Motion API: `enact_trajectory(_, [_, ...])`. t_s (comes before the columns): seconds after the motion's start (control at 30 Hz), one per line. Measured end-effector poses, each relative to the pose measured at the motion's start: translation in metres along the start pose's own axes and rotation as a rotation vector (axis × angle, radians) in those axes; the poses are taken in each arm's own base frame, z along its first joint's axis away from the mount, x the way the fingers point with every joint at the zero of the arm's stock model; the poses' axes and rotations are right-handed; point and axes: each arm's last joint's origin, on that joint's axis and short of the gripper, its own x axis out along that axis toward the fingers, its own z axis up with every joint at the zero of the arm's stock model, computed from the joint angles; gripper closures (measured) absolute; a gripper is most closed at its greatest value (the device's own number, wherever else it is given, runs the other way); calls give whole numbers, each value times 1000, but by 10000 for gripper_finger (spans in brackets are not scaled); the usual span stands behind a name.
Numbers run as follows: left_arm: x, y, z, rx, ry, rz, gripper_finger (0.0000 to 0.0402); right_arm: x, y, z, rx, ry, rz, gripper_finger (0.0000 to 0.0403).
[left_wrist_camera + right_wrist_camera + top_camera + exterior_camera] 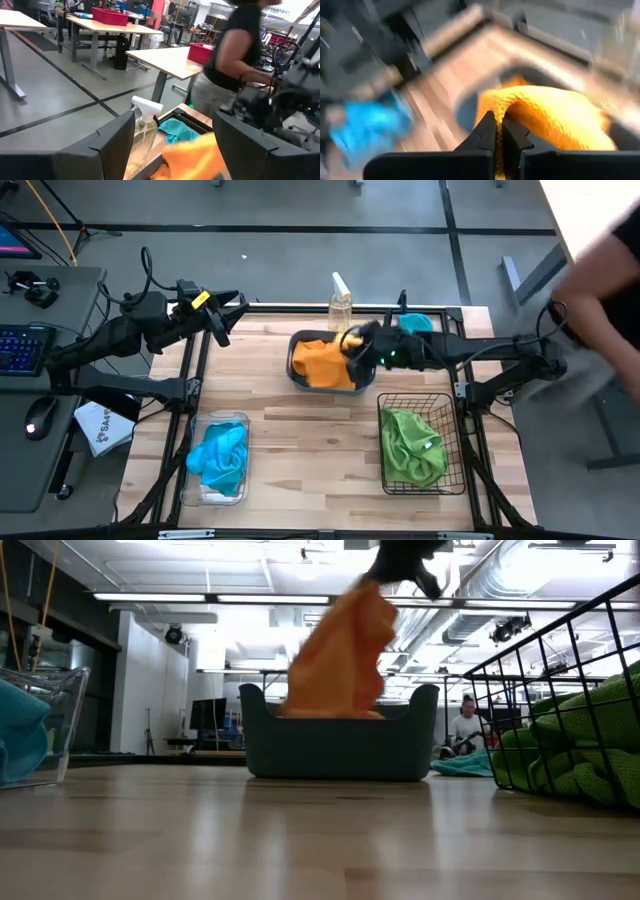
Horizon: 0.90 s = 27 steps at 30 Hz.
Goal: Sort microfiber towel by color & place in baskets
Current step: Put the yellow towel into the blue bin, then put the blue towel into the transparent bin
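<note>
I've got the right pincer [499, 131] clamped on the orange towel [345, 650], which hangs under it w/ its bottom end in the teal tub [340, 740]. Left pincer [232, 314] open, parked at tabletop's back-left edge.

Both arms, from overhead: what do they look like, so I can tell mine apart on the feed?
Both are dark, jointed arms trailing black cables. The left arm has a yellow tag near its gripper. The right arm shows a small green light behind its gripper. Up close, the right gripper's fingers are black, tapering to points.
</note>
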Motion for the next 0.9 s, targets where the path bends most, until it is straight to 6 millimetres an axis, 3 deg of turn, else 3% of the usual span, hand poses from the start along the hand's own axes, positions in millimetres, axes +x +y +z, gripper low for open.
enact_trajectory(0.2, [0, 0, 0, 0, -1, 4, 147, 4, -9, -25, -4, 201, -145, 403])
enact_trajectory(0.4, [3, -1, -1, 4, 6, 6, 147, 50, -8, -25, 43, 126, -129, 403])
enact_trajectory(0.53, [3, -1, -1, 4, 7, 6, 147, 84, -21, -36, 94, 167, -182, 393])
enact_trajectory(0.63, [3, -1, -1, 4, 6, 6, 147, 101, -33, -41, 151, 252, -159, 355])
enact_trajectory(0.73, [3, -1, -1, 4, 7, 6, 147, 106, -39, -42, 165, 313, -109, 294])
enact_trajectory(0.9, [3, -1, -3, 12, 22, 11, 147, 85, -40, -18, 28, 349, -23, 183])
